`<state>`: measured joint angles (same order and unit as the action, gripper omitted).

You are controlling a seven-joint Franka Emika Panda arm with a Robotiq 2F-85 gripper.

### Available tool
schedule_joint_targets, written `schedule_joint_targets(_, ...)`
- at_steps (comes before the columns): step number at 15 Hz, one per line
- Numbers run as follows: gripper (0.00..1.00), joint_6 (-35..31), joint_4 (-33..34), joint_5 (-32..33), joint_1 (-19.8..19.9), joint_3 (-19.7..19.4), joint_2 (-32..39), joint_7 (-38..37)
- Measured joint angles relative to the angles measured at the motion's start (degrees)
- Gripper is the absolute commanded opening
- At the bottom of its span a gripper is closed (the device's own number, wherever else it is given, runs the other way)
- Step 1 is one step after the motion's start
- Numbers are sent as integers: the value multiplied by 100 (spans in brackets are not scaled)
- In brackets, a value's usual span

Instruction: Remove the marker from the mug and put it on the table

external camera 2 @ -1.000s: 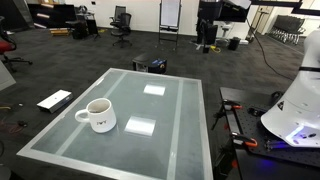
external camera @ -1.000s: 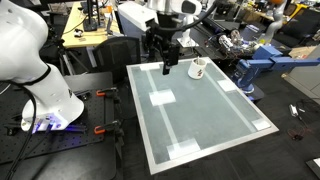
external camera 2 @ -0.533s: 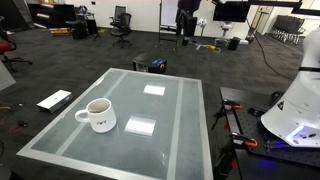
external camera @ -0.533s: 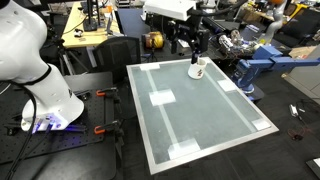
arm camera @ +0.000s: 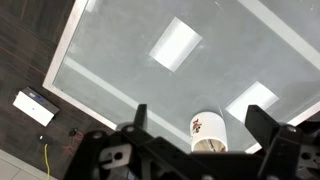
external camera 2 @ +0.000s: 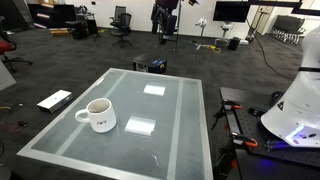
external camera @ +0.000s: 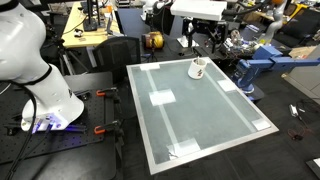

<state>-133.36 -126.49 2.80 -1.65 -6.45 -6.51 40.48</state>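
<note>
The small white mug (external camera: 197, 68) stands near the far corner of the pale glossy table (external camera: 200, 125). It also shows in an exterior view (external camera 2: 99, 114) and in the wrist view (arm camera: 207, 133), where it carries a small red print. A thin dark marker (external camera: 201, 62) leans inside the mug with its tip just over the rim. My gripper (external camera: 198, 44) hangs open and empty well above the mug, seen high in an exterior view (external camera 2: 165, 35). In the wrist view the gripper (arm camera: 200, 112) has its two dark fingers (arm camera: 140, 114) spread either side of the mug below.
White reflections of lights show on the table top. A flat black-and-white device (external camera 2: 54, 100) lies on the floor beside the table. The robot's white base (external camera: 45, 95) stands by one table edge. Workbenches and a blue machine (external camera: 255, 65) stand behind the mug's corner.
My gripper has swung across the back of the table and risen, from high beside the mug to a spot above it. The mug and marker have not moved.
</note>
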Motion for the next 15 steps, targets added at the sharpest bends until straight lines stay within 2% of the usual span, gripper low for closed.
schedule_joint_targets(9,100,-87,487,-1935,-41,338,741,2697)
schedule_joint_targets(13,100,-34,601,-2399,-34,524,998,3497)
schedule_joint_targets(15,100,-20,637,-2438,-32,601,1107,3647)
